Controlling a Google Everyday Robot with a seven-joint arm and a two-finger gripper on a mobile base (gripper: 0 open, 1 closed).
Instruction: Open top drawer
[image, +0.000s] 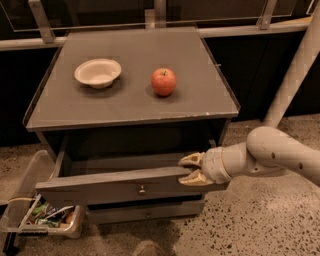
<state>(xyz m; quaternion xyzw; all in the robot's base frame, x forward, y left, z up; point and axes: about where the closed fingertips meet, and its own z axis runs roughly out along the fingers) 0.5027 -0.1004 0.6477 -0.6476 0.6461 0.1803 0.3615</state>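
at right end of matte grey top drawer (110, 186), curved tan fingers (191, 178) clamp its front edge.

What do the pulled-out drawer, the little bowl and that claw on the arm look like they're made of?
The top drawer: probably painted wood, matte grey, no shine; its knob glints like metal. The bowl: pale and dull, perhaps paper or pulp. The tool, clamped on the drawer front's right end: cream fingers, likely plastic or rubber.

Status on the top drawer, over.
Two-finger gripper clamped on front of matte grey wooden top drawer, right end. Drawer partly out. Clear plastic floor bin sits low by its left corner.
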